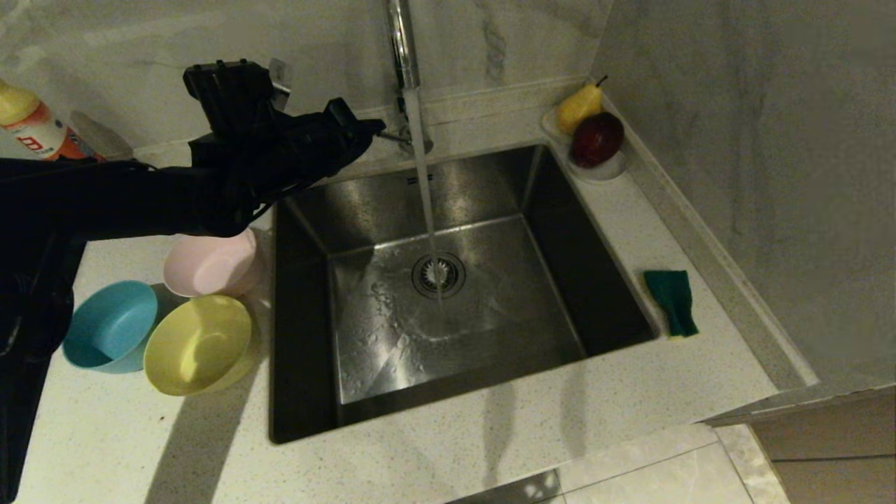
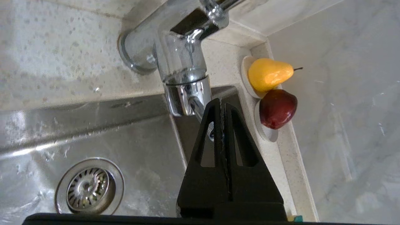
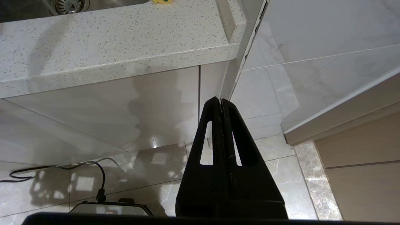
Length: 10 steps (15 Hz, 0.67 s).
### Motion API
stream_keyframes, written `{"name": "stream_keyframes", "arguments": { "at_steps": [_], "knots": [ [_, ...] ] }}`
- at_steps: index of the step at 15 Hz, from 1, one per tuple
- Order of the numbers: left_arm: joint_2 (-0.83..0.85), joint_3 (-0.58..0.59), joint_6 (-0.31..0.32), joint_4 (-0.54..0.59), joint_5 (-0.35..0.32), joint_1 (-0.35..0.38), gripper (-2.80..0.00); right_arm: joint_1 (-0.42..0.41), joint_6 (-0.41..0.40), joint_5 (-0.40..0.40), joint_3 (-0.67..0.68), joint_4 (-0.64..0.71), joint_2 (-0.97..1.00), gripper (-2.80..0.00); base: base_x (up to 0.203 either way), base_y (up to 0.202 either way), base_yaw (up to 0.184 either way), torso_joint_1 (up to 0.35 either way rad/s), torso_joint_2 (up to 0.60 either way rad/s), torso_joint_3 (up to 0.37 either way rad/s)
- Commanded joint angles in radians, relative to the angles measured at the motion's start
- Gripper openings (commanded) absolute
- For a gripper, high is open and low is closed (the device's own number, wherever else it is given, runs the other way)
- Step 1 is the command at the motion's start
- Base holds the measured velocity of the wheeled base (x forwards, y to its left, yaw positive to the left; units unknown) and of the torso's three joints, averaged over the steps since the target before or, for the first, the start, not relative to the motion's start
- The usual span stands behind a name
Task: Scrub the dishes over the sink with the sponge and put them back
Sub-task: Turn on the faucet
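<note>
The left gripper [image 1: 374,129], its two black fingers pressed flat together with nothing between them, hangs above the sink's far left corner, its tip just beside the base of the chrome tap [image 1: 404,63]; in the left wrist view the closed fingertips [image 2: 221,104] overlap the tap's thin lever, though whether they touch it cannot be told. Water runs from the tap in a steady stream onto the round drain strainer [image 1: 439,274] at the centre of the steel sink [image 1: 364,329], where droplets lie scattered over the wet floor of the basin. Taking the drain as the middle of a clock in the head view, the three bowls sit on the speckled counter [image 1: 532,427] at about nine o'clock, past the sink's left rim: the pink bowl [image 1: 210,266] nearest the arm, the yellow bowl [image 1: 199,344] in front of it, the blue bowl [image 1: 112,325] touching the yellow one on its outer side. The sponge [image 1: 672,301] lies green face up at three o'clock, on the counter just beyond the right rim. At one o'clock a white dish [image 1: 600,170] bears a pear [image 1: 579,106] and a red apple [image 1: 597,138]; at ten o'clock stands an orange-labelled bottle [image 1: 35,126]. The right gripper [image 3: 221,101], likewise pressed closed and empty, hangs parked below the counter's edge, pointing at the tiled floor [image 3: 275,162]
</note>
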Motion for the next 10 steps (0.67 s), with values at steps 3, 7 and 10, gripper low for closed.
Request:
{"name": "stream_keyframes", "arguments": {
  "at_steps": [3, 7, 10],
  "knots": [
    [-0.013, -0.014, -0.005, -0.001, 0.034, 0.003, -2.80, 0.000, -0.001, -0.001, 0.002, 0.000, 0.000, -2.80, 0.000, 0.000, 0.000, 0.000, 0.00, 0.000],
    [-0.055, -0.046, -0.005, 0.010, 0.035, 0.040, -2.80, 0.000, 0.000, -0.001, 0.000, 0.000, 0.000, -2.80, 0.000, 0.000, 0.000, 0.000, 0.00, 0.000],
    [-0.156, -0.041, -0.004, 0.069, 0.042, 0.056, -2.80, 0.000, -0.001, -0.001, 0.000, 0.000, 0.000, -2.80, 0.000, 0.000, 0.000, 0.000, 0.00, 0.000]
  ]
}}
